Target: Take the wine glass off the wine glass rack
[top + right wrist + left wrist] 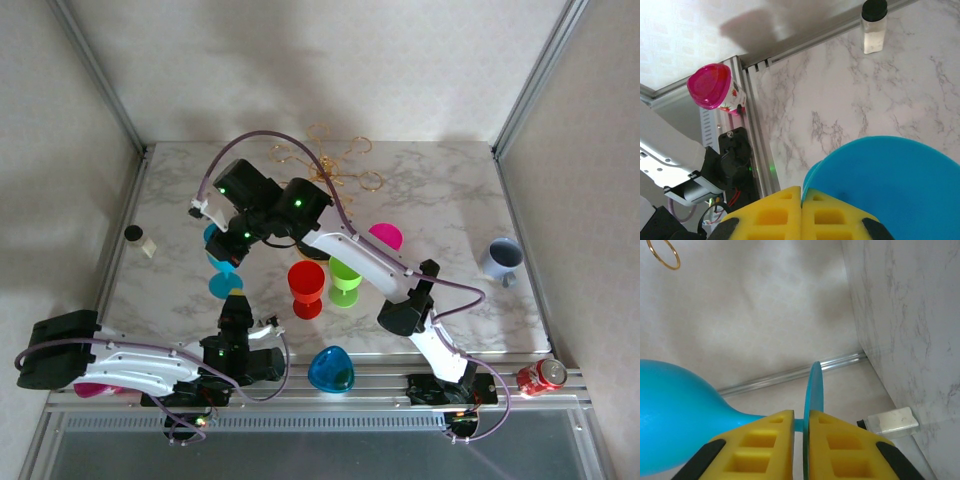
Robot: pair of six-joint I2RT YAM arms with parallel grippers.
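Note:
The blue wine glass is held upright in the air, clear of the gold wire wine glass rack at the back of the table. My right gripper is shut on the thin rim of its bowl, with the yellow fingertips pinched together on the blue edge. My left gripper straddles the edge-on foot disc. The disc rests against the right finger, a narrow gap separates it from the left one, and the bowl bulges out to the left. A gold ring of the rack shows at the upper left.
Red, green and magenta glasses stand mid-table under the right arm. A blue glass lies on the near rail, a grey mug and a red can are at the right, and a small bottle is at the left.

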